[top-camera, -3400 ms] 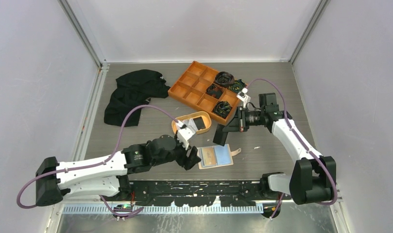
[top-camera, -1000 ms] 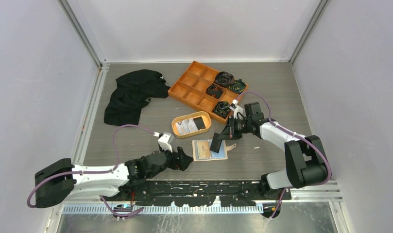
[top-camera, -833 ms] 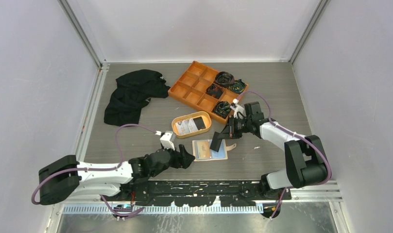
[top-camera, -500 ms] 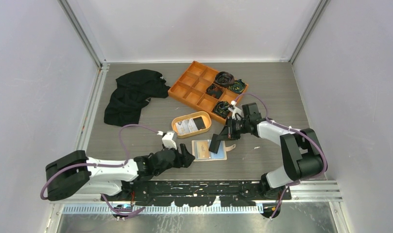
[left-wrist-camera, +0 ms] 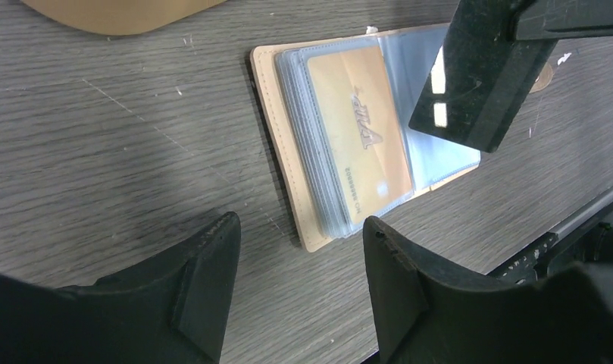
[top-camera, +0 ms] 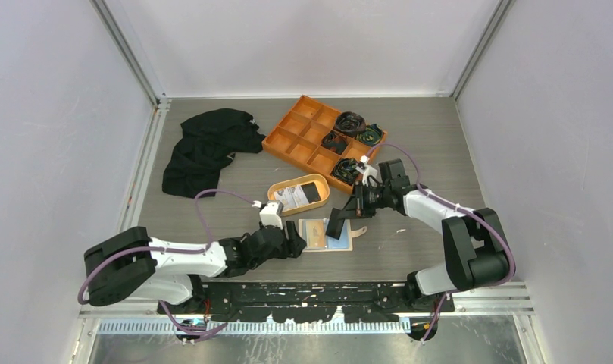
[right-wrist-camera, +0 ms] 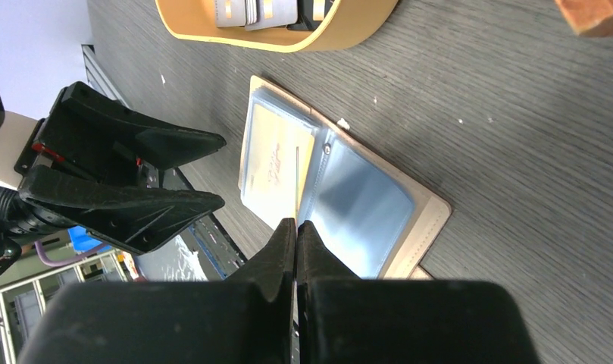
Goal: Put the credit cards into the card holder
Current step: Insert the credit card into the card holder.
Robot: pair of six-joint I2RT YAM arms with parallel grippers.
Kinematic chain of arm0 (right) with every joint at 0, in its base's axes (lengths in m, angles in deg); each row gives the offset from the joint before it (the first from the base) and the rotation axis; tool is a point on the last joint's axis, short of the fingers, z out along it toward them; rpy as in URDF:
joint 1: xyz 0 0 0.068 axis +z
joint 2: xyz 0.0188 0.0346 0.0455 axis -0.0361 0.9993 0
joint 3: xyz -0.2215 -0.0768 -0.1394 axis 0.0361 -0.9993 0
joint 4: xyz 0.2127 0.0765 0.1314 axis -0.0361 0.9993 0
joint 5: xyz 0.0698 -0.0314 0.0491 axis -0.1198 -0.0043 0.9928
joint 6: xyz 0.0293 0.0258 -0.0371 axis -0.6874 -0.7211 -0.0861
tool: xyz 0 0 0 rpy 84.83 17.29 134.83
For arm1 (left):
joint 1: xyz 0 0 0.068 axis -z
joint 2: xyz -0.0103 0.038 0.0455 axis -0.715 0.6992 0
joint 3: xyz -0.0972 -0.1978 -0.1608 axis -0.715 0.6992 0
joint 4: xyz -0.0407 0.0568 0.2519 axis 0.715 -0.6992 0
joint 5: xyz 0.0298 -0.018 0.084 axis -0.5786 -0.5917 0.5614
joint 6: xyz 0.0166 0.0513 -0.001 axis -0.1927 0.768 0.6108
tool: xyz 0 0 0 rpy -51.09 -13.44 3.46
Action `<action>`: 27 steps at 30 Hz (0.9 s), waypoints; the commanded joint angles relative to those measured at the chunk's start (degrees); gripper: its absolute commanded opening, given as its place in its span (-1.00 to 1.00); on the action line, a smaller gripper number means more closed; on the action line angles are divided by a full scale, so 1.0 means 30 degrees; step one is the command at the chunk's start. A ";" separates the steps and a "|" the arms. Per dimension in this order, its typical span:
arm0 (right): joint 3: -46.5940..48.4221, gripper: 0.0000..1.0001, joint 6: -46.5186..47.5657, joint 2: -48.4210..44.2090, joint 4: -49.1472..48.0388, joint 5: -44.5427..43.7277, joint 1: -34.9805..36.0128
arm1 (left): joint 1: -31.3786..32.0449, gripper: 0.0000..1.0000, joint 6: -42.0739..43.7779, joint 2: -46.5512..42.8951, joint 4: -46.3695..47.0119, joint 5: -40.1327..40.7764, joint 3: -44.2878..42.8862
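The beige card holder [top-camera: 324, 248] lies open on the table, with clear sleeves and a gold card [left-wrist-camera: 364, 136] in the left sleeve. My right gripper [top-camera: 354, 211] is shut on a black credit card [top-camera: 337, 222] and holds it edge-down just over the holder's middle fold; the card shows in the left wrist view [left-wrist-camera: 477, 83] and edge-on in the right wrist view [right-wrist-camera: 296, 182]. My left gripper [top-camera: 292, 244] is open and empty, low on the table at the holder's left edge [left-wrist-camera: 276, 144]. More cards [top-camera: 290, 196] lie in the oval orange dish [top-camera: 273, 200].
An orange divided tray [top-camera: 318, 140] with dark coiled items stands behind the dish. A black cloth [top-camera: 208, 148] lies at the back left. A black rail [top-camera: 311, 292] runs along the near table edge, close to the holder.
My left gripper has come down to the holder's left edge. My right gripper came down from higher up with the black card and now stays almost still over the holder.
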 commanded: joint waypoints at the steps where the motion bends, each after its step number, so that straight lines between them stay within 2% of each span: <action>1: 0.0513 -0.98 0.0211 0.0001 -0.0252 0.0478 -0.0060 | -0.0147 0.21 0.0103 0.0309 -0.0105 0.0232 -0.0871; 7: 0.0631 -0.98 -0.0343 0.0890 -0.0770 0.0781 -0.0019 | -0.0197 0.21 0.0037 0.0619 0.0018 0.0066 -0.1005; 27: 0.0641 -0.98 -0.0272 0.0474 -0.0550 0.1150 0.0032 | -0.0476 0.15 -0.0078 0.1710 -0.0255 -0.0328 -0.1255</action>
